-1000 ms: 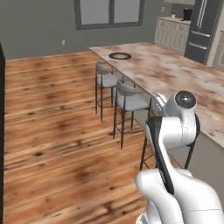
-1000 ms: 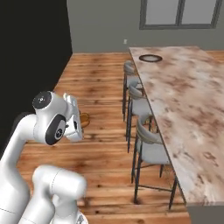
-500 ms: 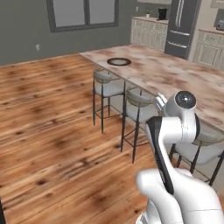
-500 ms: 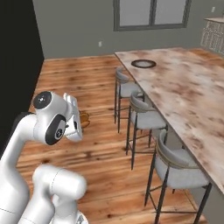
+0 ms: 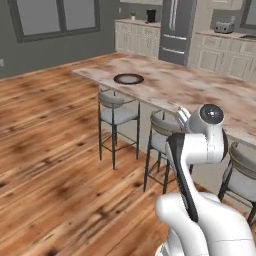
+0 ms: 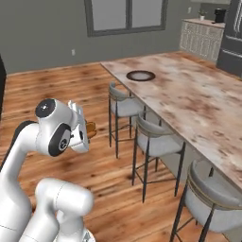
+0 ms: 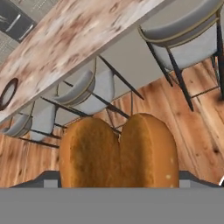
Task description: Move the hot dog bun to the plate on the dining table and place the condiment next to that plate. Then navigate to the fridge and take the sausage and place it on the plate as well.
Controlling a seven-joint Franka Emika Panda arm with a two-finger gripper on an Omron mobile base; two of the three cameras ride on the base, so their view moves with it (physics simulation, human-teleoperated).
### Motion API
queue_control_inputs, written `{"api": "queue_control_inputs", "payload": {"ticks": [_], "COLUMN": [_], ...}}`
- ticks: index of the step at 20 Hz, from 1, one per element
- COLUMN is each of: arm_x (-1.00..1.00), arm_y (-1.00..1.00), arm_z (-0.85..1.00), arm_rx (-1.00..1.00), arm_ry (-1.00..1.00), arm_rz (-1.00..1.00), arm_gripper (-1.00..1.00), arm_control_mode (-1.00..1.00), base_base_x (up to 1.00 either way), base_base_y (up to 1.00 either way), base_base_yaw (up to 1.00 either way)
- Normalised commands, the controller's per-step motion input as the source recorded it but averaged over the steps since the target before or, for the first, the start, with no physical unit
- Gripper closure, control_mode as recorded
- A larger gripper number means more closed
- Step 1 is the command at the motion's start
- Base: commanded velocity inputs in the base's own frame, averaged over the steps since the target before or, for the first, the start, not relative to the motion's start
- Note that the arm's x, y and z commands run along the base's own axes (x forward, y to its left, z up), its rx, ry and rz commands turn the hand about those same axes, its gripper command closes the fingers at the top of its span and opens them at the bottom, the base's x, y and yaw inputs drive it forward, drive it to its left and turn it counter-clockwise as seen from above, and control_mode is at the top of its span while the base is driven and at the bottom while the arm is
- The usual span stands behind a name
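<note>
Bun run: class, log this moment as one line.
phase: carrying | held: bun in gripper | target: plate bare on table | stools alongside

1. The white arm rises from the base, folds at a dark-jointed elbow and carries the wrist high, at about the height of the table top.
2. In the right base view the gripper [image 6: 89, 130] sits tucked just right of the round wrist joint, pointing forward and slightly down.
3. Jaws stand wide, spread around the hot dog bun [image 7: 119, 151], which sits between them.
4. In the hand view the bun looms large at the bottom, split upward, hiding the fingertips.
5. In the left base view the wrist joint faces the camera, with the hand behind it.
</note>
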Motion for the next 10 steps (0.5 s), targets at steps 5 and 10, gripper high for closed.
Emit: {"api": "queue_control_inputs", "payload": {"ticks": [5,10], "arm_x": [0.00,0.00], "arm_y": [0.00,0.00], "arm_z": [0.00,0.00], "arm_rx": [0.00,0.00], "arm_ry": [0.00,0.00], "arm_rz": [0.00,0.00], "arm_gripper": [1.00,1.00], "arm_control_mode": [1.00,1.00], "base_base_x": [1.00,0.97], "base_base_y": [0.95,0.98], "base_base_yaw": [-0.39,-0.39]}}
